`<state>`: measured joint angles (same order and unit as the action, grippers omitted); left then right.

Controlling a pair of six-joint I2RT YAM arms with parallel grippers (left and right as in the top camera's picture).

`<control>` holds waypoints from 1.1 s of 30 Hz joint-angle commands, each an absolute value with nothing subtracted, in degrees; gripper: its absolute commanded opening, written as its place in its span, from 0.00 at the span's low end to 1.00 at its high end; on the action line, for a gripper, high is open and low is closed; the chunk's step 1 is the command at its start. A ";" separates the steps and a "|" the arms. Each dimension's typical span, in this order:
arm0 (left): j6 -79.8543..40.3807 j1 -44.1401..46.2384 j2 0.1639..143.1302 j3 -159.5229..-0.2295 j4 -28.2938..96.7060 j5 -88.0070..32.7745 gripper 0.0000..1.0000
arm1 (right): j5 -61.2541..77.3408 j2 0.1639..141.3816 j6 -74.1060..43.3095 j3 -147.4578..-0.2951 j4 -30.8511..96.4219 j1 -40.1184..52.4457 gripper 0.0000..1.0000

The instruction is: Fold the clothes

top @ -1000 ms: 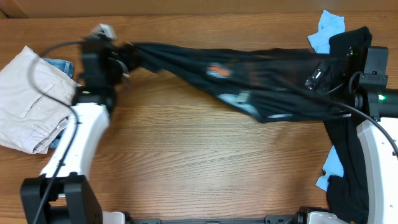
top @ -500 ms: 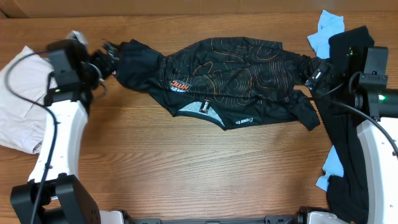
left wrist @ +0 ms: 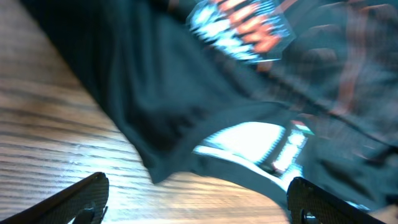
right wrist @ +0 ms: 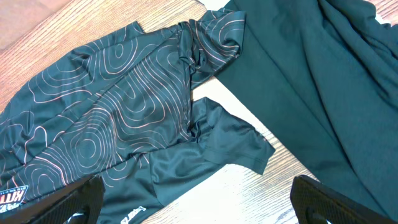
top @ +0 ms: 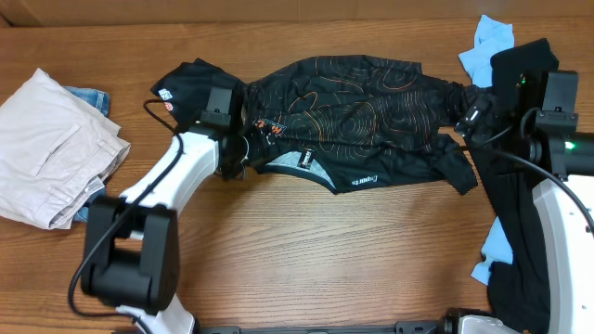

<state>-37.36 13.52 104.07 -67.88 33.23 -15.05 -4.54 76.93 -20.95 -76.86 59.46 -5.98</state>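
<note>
The clothes' black jersey shirt (top: 353,111) lies spread across the far middle of the table, with thin wavy lines and an orange logo (top: 267,123). My left gripper (top: 249,147) hovers over the shirt's left part. In the left wrist view the gripper (left wrist: 199,190) is open over the shirt's hem (left wrist: 186,93), with nothing between its fingers. My right gripper (top: 467,116) is at the shirt's right end. Seen from the right wrist, it (right wrist: 198,186) stands open above a sleeve (right wrist: 230,146) and the wood, holding nothing.
Folded beige trousers (top: 51,148) lie at the left edge over a bit of blue denim (top: 88,97). A plain dark garment (top: 515,213) and light blue cloth (top: 492,42) lie along the right side under my right arm.
My left gripper let go of the shirt's left end, opened, and swung right over the logo area. The shirt, stretched in the air before, now lies flat. The right arm stayed put.
</note>
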 commanded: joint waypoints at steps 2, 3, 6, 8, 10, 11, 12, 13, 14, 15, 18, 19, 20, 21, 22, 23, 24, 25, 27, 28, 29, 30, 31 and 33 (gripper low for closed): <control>-41.17 13.52 109.67 -68.58 32.69 -13.47 0.91 | -5.08 76.20 -20.73 -78.35 59.24 -6.13 1.00; -41.17 13.52 110.28 -68.58 32.01 -13.06 0.88 | -5.06 76.20 -20.73 -78.35 59.24 -6.13 1.00; -41.15 13.52 111.35 -68.58 30.63 -11.53 0.56 | -5.06 76.20 -20.73 -78.35 59.24 -6.13 1.00; -41.15 13.52 112.20 -68.58 30.13 -11.46 0.38 | -5.08 76.20 -20.73 -78.35 59.29 -6.13 1.00; -40.97 13.52 112.97 -68.58 30.33 -11.44 0.13 | -5.08 76.20 -20.73 -78.35 59.29 -6.13 1.00; -40.91 13.52 113.12 -68.58 30.59 -11.49 0.04 | -5.08 76.20 -20.73 -78.35 59.29 -6.13 1.00; -40.91 13.50 113.12 -68.58 30.76 -11.44 0.04 | -5.08 76.20 -20.73 -78.35 59.29 -6.13 1.00; -40.86 13.43 113.12 -68.58 30.89 -11.46 0.04 | -5.08 76.20 -20.73 -78.35 59.29 -6.13 1.00; -40.62 13.34 113.03 -68.60 30.96 -11.62 0.04 | -5.08 76.20 -20.73 -78.35 59.29 -6.13 1.00; -40.27 13.15 112.84 -68.64 31.38 -11.62 0.04 | -5.08 76.20 -20.71 -78.35 59.29 -6.13 1.00; -37.52 11.51 111.31 -69.32 33.50 -11.31 0.04 | -5.08 76.20 -20.71 -78.35 59.27 -6.13 1.00; -35.42 8.29 108.84 -70.57 36.21 -9.74 0.04 | -5.10 76.20 -20.71 -78.35 59.22 -6.13 1.00; -34.96 6.85 107.87 -71.16 37.26 -8.54 0.04 | -5.10 76.20 -20.71 -78.35 59.22 -6.13 1.00; -33.91 4.43 106.41 -72.20 38.39 -7.03 0.04 | -5.10 76.20 -20.71 -78.35 59.11 -6.13 1.00; -31.62 1.02 104.71 -73.82 38.79 -5.74 0.04 | -5.08 76.20 -20.71 -78.35 59.05 -6.13 1.00; -30.33 -1.23 103.83 -75.05 38.74 -5.32 0.04 | -5.08 76.20 -20.71 -78.35 59.00 -6.13 1.00; -28.99 -4.45 102.85 -77.21 38.61 -4.97 0.04 | -5.08 76.20 -20.73 -78.35 58.94 -6.13 1.00; -28.32 -6.79 102.41 -79.26 38.72 -4.93 0.04 | -5.08 76.20 -20.73 -78.35 58.92 -6.13 1.00; -28.08 -12.05 102.30 -84.75 39.29 -6.37 0.04 | -5.08 76.20 -20.73 -78.35 58.89 -6.13 1.00; -27.57 -13.52 102.32 -86.32 39.33 -7.86 0.06 | -5.08 76.20 -20.73 -78.35 58.92 -6.13 1.00; -27.18 -15.29 102.32 -88.01 39.31 -9.98 0.25 | -5.08 76.20 -20.73 -78.35 58.92 -6.13 1.00; -27.18 -16.53 102.32 -89.21 39.64 -11.97 0.64 | -5.08 76.20 -20.73 -78.35 58.92 -6.13 1.00; -27.18 -17.23 102.32 -89.91 40.25 -13.63 0.99 | -5.08 76.20 -20.73 -78.35 58.92 -6.13 1.00; -27.16 -17.74 102.32 -90.17 42.44 -16.36 1.00 | -5.06 76.20 -20.73 -78.35 59.00 -6.13 1.00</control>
<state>-29.34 -17.54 103.59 -88.71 39.70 -10.02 -4.54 76.93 -20.93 -76.88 59.22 -5.98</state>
